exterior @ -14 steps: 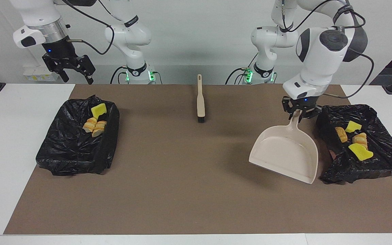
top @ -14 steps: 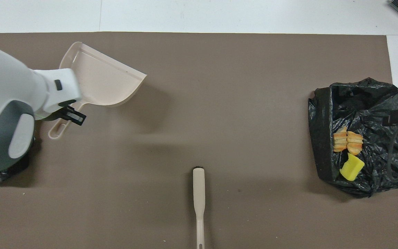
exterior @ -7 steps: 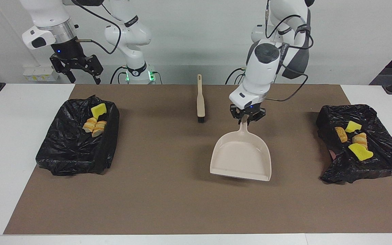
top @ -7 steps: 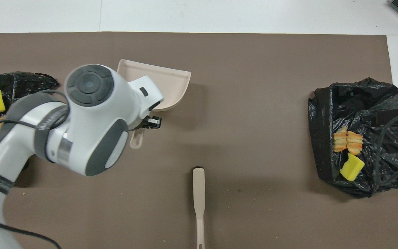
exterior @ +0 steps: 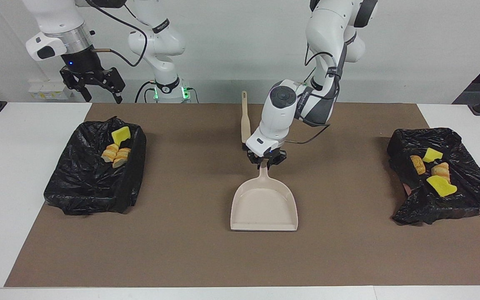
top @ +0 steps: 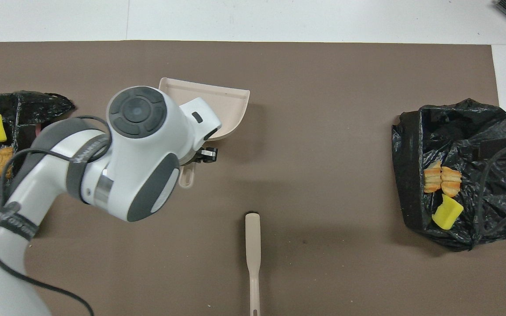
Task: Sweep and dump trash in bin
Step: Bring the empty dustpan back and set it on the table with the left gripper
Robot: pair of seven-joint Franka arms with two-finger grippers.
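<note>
The right gripper [exterior: 97, 88] hangs with its fingers spread apart, holding nothing, above the table edge by the right arm's bin [exterior: 94, 175], where trash [exterior: 117, 146] lies. The left gripper [exterior: 266, 163] is clamped on the handle of the beige dustpan [exterior: 264, 205] at mid-mat, the brush [exterior: 245, 121] nearer the robots. More trash [exterior: 433, 168] sits in the 2nd bin [exterior: 444, 200] at the left arm's end.
</note>
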